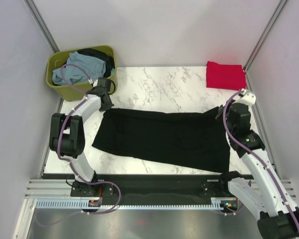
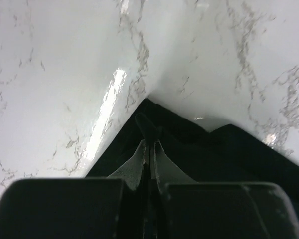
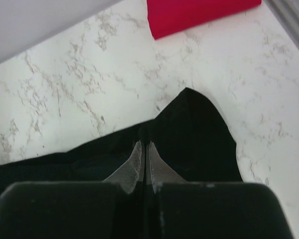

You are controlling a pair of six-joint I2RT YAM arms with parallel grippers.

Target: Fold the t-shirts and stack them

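A large black t-shirt (image 1: 164, 137) lies spread flat across the middle of the marble table. My left gripper (image 1: 106, 103) is shut on its far left corner; the left wrist view shows the jaws (image 2: 149, 144) pinched together on black cloth (image 2: 214, 154). My right gripper (image 1: 224, 113) is shut on the far right corner; the right wrist view shows the jaws (image 3: 144, 145) closed on the black cloth (image 3: 194, 134). A bright red shirt (image 1: 225, 74) lies folded at the back right, also in the right wrist view (image 3: 194, 15). A pale blue-grey shirt (image 1: 77, 69) and a dark one (image 1: 100, 56) lie in the tub.
The olive-green plastic tub (image 1: 109, 50) stands at the back left, just behind my left gripper. Grey walls and metal posts close in the table on three sides. Bare marble (image 1: 159, 84) shows behind the black shirt.
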